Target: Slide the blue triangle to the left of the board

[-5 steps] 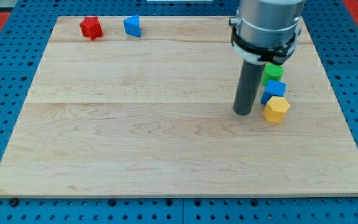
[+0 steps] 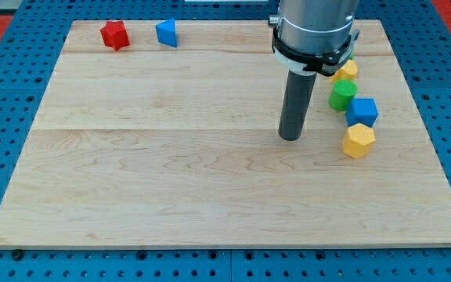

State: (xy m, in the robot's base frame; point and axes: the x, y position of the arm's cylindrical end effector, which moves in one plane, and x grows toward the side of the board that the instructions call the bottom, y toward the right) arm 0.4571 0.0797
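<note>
The blue triangle (image 2: 167,33) lies near the view's top edge of the wooden board (image 2: 171,180), left of centre, just right of a red star-shaped block (image 2: 114,34). My tip (image 2: 290,137) rests on the board right of centre, far to the right of and below the blue triangle. It stands a short way left of a cluster of blocks and touches none of them.
At the view's right a cluster holds a yellow block (image 2: 345,70) partly hidden by the arm, a green block (image 2: 341,95), a blue cube (image 2: 362,111) and a yellow hexagonal block (image 2: 358,141). Blue pegboard surrounds the board.
My tip has moved a little to the left, away from the cluster. The blue cube and yellow hexagonal block sit slightly further right, and a yellow block now shows behind the arm.
</note>
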